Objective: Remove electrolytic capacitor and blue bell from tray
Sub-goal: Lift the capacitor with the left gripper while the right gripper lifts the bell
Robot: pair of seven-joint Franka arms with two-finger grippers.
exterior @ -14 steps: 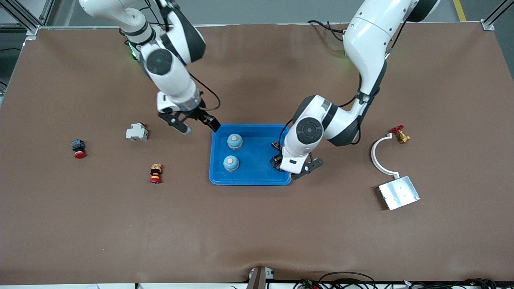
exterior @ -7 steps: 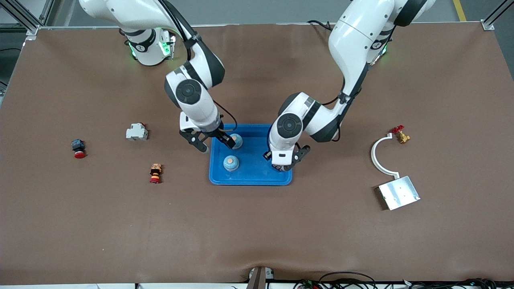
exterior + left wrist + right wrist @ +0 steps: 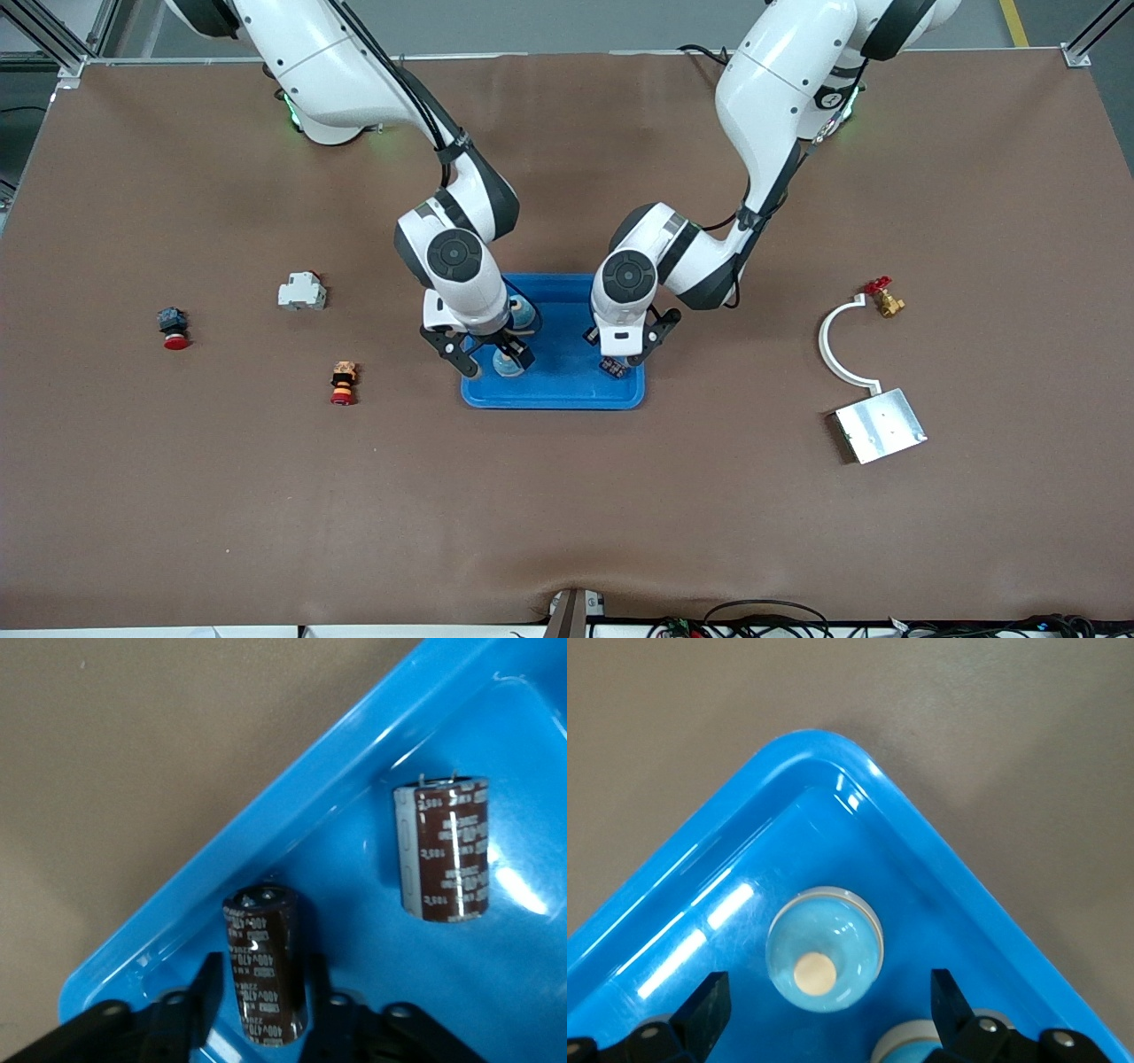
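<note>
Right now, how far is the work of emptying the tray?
Nothing is out of the tray yet. The left claw is closing on one capacitor. The right claw, open, sits around a blue bell. Both lifts remain.

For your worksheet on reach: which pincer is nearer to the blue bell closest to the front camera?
Right. The right pincer hangs open around that blue bell in the tray. The left pincer is at the tray's other end, its fingers closing on an electrolytic capacitor.

Blue tray holds two blue bells, two brown capacitors.
</note>
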